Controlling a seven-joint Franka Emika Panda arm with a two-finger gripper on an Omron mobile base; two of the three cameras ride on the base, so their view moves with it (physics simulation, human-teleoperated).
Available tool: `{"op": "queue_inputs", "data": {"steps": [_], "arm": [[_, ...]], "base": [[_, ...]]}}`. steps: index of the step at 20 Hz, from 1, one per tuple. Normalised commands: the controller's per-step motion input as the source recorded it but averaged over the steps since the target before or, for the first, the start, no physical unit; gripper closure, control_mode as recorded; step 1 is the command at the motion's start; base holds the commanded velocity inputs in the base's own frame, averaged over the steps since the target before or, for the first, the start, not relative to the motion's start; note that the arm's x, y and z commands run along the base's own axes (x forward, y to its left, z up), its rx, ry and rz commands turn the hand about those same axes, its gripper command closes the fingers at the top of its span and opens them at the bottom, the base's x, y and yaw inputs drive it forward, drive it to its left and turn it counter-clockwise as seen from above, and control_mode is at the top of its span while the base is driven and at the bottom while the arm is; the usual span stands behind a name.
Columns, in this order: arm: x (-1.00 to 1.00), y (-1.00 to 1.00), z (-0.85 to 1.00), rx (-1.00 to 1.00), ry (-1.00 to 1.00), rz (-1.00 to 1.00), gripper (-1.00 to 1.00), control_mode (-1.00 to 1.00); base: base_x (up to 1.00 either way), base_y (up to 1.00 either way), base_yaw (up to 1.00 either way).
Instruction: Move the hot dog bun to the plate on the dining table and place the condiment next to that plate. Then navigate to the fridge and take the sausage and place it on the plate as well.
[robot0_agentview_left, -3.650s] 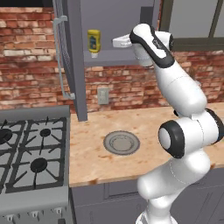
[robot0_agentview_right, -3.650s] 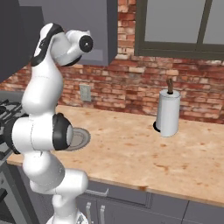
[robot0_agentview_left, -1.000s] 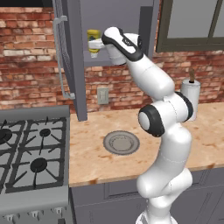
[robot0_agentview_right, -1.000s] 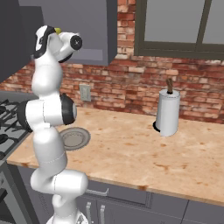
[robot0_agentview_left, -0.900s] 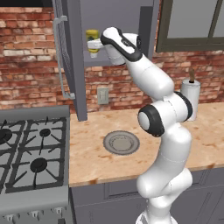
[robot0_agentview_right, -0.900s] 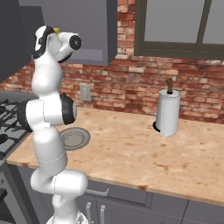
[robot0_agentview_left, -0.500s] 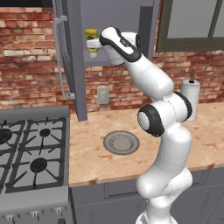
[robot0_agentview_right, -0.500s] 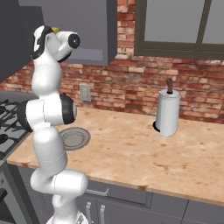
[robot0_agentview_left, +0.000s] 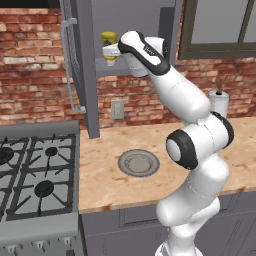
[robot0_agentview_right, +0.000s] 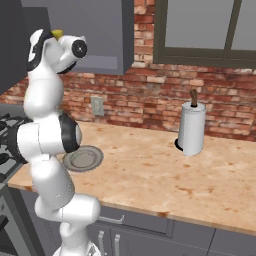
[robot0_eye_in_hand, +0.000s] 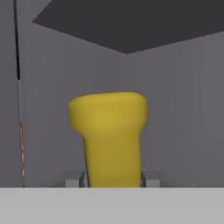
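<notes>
Condiment (robot0_agentview_left: 109, 43): on the open cabinet shelf (robot0_agentview_left: 131, 70), near its left edge, upright. Gripper (robot0_agentview_left: 112, 52) clamped on its lower body; hand view has the yellow bottle sitting between the fingertips (robot0_eye_in_hand: 148, 178). Looks light, smooth plastic, probably a bit squeezable and slippery; a mid-body hold seems best. Label and base are hidden, and the arm blocks the bottle in the right view.

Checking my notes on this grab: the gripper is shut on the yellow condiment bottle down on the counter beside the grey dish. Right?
Not on the counter. The gripper is shut on the condiment up in the open wall cabinet, as the left base view shows; the grey dish lies on the counter below.
</notes>
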Motion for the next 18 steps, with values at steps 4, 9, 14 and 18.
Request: {"op": "queue_inputs", "data": {"steps": [4,9,14,18], "arm": [[-1.0,-0.16,0.0,0.03,-0.15,-0.08,1.0,-1.0],[-1.0,-0.23,0.0,0.02,-0.05,-0.09,1.0,-1.0],[-0.98,-0.62,0.0,0.07,0.13,-0.06,1.0,-1.0],[-1.0,-0.64,0.11,0.07,0.1,-0.07,1.0,-1.0]], "base": [[0.0,0.0,0.0],[0.0,0.0,0.0],[0.0,0.0,0.0],[0.0,0.0,0.0]]}}
